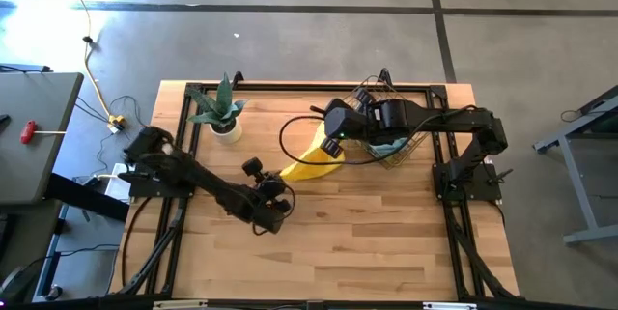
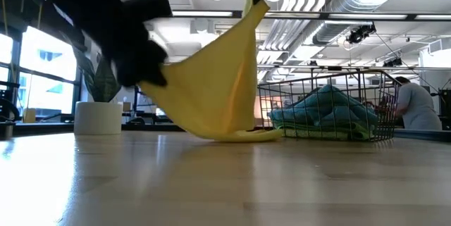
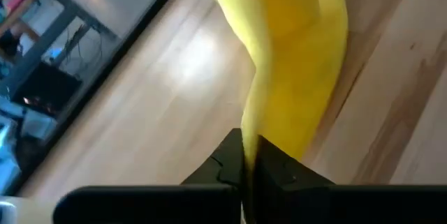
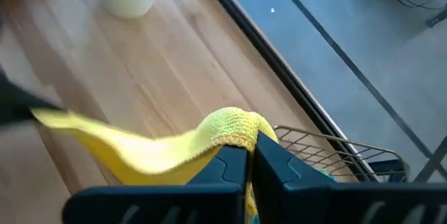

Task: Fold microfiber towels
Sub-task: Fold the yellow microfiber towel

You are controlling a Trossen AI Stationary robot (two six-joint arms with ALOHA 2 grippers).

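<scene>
A yellow microfiber towel (image 1: 317,158) is stretched in the air between my two grippers, over the middle of the table; its lower fold (image 2: 236,137) touches the tabletop. My left gripper (image 1: 281,177) is shut on its near-left end. My right gripper (image 1: 330,136) is shut on its upper far end, beside the wire basket (image 1: 391,146). Blue and green towels (image 2: 328,113) lie heaped in the basket. My left gripper pinches an edge of the yellow towel (image 3: 250,130) between its two fingers; the cloth runs away from the fingers, drawn fairly taut. My right gripper pinches a bunched corner of the towel (image 4: 234,130) between its fingers, held high; the towel hangs down from it toward the left gripper.
A potted plant (image 1: 220,112) in a white pot stands at the table's far left. The wire basket stands at the far right. A person (image 2: 416,106) shows in the room behind. Bare wood lies toward the near edge (image 1: 367,242).
</scene>
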